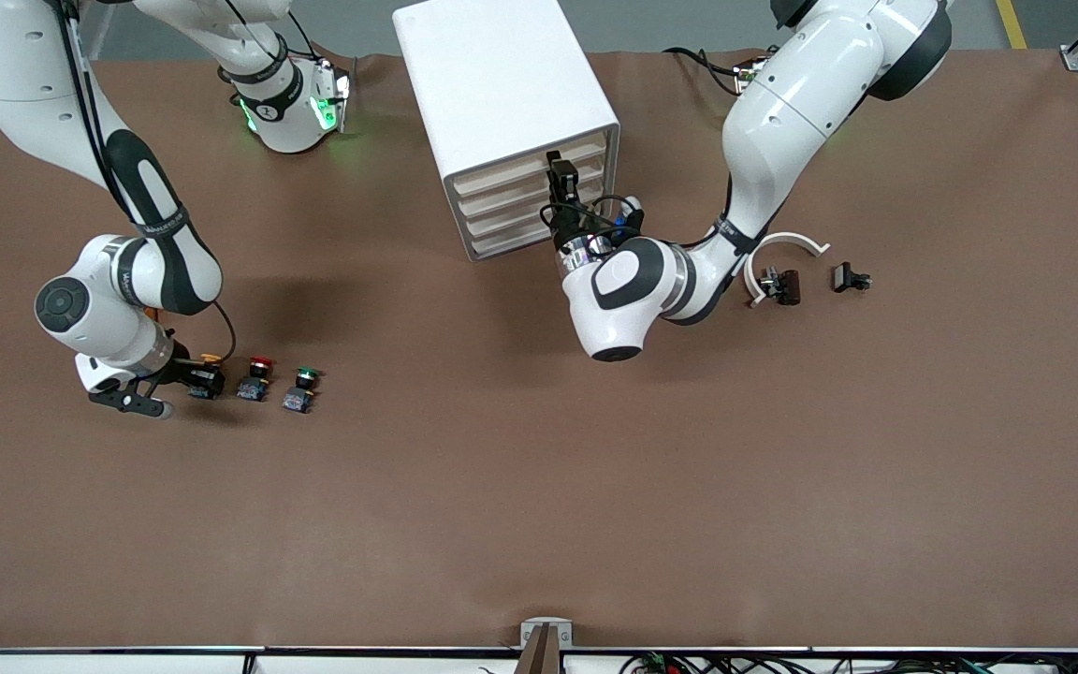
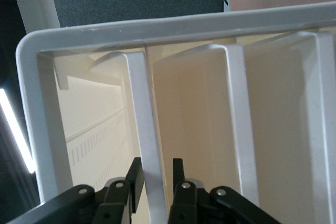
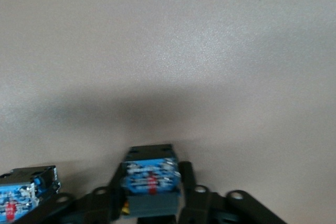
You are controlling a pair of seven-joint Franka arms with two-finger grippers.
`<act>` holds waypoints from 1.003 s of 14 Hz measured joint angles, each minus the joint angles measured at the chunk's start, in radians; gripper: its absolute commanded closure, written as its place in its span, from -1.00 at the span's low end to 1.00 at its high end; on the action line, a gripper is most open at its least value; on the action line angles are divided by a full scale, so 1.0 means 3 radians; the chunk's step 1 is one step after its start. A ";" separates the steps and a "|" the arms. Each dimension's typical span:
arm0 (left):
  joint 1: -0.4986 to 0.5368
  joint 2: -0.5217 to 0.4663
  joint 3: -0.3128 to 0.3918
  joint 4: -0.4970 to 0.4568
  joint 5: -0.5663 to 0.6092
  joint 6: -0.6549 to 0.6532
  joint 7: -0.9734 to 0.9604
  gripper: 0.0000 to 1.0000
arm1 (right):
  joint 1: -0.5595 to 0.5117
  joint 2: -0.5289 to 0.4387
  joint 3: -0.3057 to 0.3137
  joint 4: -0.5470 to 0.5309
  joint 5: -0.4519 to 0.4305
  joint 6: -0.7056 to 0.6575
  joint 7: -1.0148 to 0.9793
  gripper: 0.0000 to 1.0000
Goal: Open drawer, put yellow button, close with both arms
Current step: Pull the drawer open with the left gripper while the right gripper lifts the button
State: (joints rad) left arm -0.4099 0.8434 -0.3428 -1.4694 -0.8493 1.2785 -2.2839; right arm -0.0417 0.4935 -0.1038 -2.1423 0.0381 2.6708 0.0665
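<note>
The white cabinet [image 1: 502, 75] stands at the table's edge nearest the robots, all four drawers pushed in. My left gripper [image 1: 559, 175] is at the front of the uppermost drawer [image 1: 511, 174]. In the left wrist view my left gripper [image 2: 156, 179] straddles that drawer's white front lip [image 2: 140, 103], one finger touching it, a narrow gap at the other. My right gripper [image 1: 205, 379] is low on the table at the right arm's end, closing on the yellow button [image 1: 210, 365]. The right wrist view shows the yellow button's blue body [image 3: 151, 182] between my fingers.
A red-capped button [image 1: 256, 377] and a green-capped button [image 1: 300, 388] stand in a row beside the yellow one. A white curved piece [image 1: 787, 248] and two small black parts [image 1: 782, 285] [image 1: 850, 278] lie toward the left arm's end.
</note>
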 measured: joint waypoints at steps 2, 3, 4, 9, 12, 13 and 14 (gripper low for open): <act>-0.0012 0.0000 -0.0012 -0.0013 0.0000 -0.0001 0.0000 0.54 | 0.0000 0.0000 0.0000 0.0006 0.0000 -0.0014 0.0000 1.00; -0.0022 0.0000 -0.0013 -0.0020 0.0000 -0.0002 0.0000 0.61 | 0.0000 0.0000 0.0000 0.0021 0.0000 -0.0050 0.0000 1.00; -0.0031 0.0000 -0.0014 -0.0023 0.0000 -0.0002 0.0000 0.70 | 0.0001 -0.0001 0.0001 0.0056 0.0000 -0.0121 0.0000 1.00; -0.0034 0.0000 -0.0017 -0.0027 0.0000 -0.0004 -0.0004 0.76 | 0.0013 -0.0098 0.0007 0.0649 0.0006 -0.1210 0.0043 1.00; -0.0025 0.0000 -0.0016 -0.0026 0.0000 -0.0003 -0.0005 0.75 | 0.0074 -0.0187 0.0018 0.1000 0.0011 -0.1846 0.0293 1.00; -0.0020 0.0000 -0.0014 -0.0026 0.0000 -0.0003 -0.0005 0.75 | 0.0122 -0.0226 0.0022 0.1079 0.0012 -0.2006 0.0411 1.00; -0.0012 0.0001 -0.0008 -0.0026 0.0000 -0.0001 -0.0005 0.74 | 0.0167 -0.0273 0.0026 0.1125 0.0013 -0.2131 0.0515 1.00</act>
State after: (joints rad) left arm -0.4135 0.8436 -0.3453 -1.4773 -0.8493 1.2782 -2.2853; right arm 0.0083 0.4116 -0.0961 -1.8047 0.0419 2.0315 0.2210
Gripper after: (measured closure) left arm 0.872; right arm 0.586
